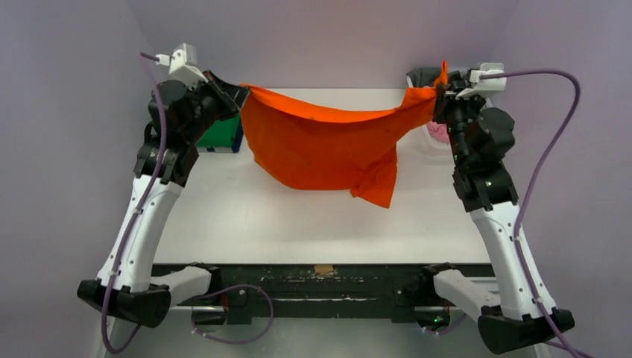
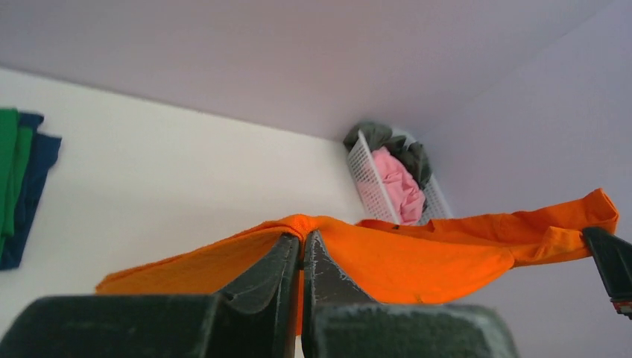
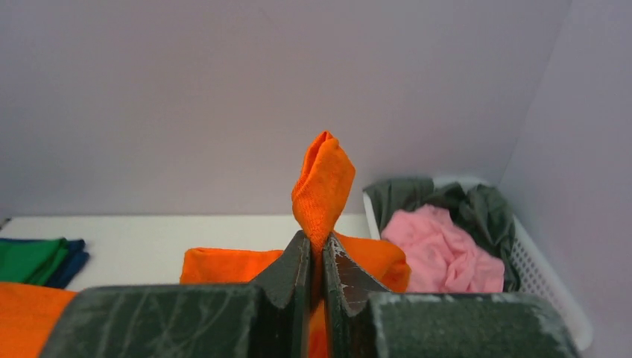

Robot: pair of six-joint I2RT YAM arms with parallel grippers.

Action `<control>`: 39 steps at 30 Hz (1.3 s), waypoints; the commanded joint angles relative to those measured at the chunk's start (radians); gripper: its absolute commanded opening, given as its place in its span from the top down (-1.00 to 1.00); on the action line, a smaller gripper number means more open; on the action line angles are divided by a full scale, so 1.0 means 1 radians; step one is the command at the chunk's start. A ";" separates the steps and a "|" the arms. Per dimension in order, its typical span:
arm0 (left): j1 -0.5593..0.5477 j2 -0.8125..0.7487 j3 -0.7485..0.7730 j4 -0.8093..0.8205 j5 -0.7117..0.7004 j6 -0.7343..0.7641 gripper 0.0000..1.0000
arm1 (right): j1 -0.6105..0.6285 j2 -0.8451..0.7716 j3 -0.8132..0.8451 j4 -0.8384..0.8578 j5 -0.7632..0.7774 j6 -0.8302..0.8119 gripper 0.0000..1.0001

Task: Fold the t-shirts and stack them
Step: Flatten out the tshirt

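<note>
Seen from above, the orange shirt (image 1: 320, 145) hangs in the air between the two arms, over the far half of the table (image 1: 298, 224). The left gripper (image 1: 240, 91) pinches one top corner and the right gripper (image 1: 436, 93) pinches the other. Both are raised, so the cloth sags in the middle, and a loose flap droops lowest on the right. Whether that flap touches the table I cannot tell. Behind the left arm, a folded green shirt (image 1: 220, 134) lies on a dark blue shirt (image 1: 238, 140) at the far left of the table.

In the left wrist view, the fingers are pressed together on a bunched fold of the orange shirt, which stretches away to the right gripper at the picture's right edge. In the far corner stands a basket (image 2: 369, 175) holding a pink shirt (image 2: 399, 186) and a grey shirt (image 2: 380, 136).

In the right wrist view, the fingers are clamped tight on the orange shirt. A rolled tip sticks up above them and the rest falls away below and to the left. The basket sits near on the right, with the pink shirt in front and the grey shirt bunched behind it
</note>
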 commanded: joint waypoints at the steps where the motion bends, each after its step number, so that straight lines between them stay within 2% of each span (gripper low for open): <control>1: -0.003 -0.109 0.079 0.107 0.015 0.096 1.00 | -0.007 -0.083 0.147 0.031 -0.101 -0.086 1.00; 9: -0.004 -0.345 0.118 0.166 0.037 0.169 1.00 | -0.007 -0.139 0.410 -0.090 -0.308 -0.159 1.00; 14: -0.004 -0.461 0.128 0.162 0.055 0.196 1.00 | -0.007 -0.172 0.530 -0.133 -0.382 -0.187 1.00; 19: -0.004 -0.508 0.142 0.124 0.070 0.192 1.00 | -0.007 -0.197 0.588 -0.142 -0.418 -0.211 1.00; 24: -0.005 -0.479 0.166 0.071 0.053 0.177 1.00 | -0.007 -0.197 0.594 -0.133 -0.424 -0.230 1.00; 28: -0.004 -0.436 0.158 0.034 0.028 0.167 1.00 | -0.007 -0.186 0.540 -0.120 -0.396 -0.254 1.00; 31: -0.004 -0.403 0.103 0.021 -0.028 0.153 1.00 | -0.007 -0.181 0.435 -0.069 -0.326 -0.267 1.00; 35: -0.004 -0.349 -0.046 0.043 -0.157 0.143 1.00 | -0.007 -0.164 0.249 0.032 -0.203 -0.264 1.00; 39: -0.003 -0.236 -0.175 0.033 -0.300 0.090 1.00 | -0.007 -0.120 0.067 0.121 -0.168 -0.226 1.00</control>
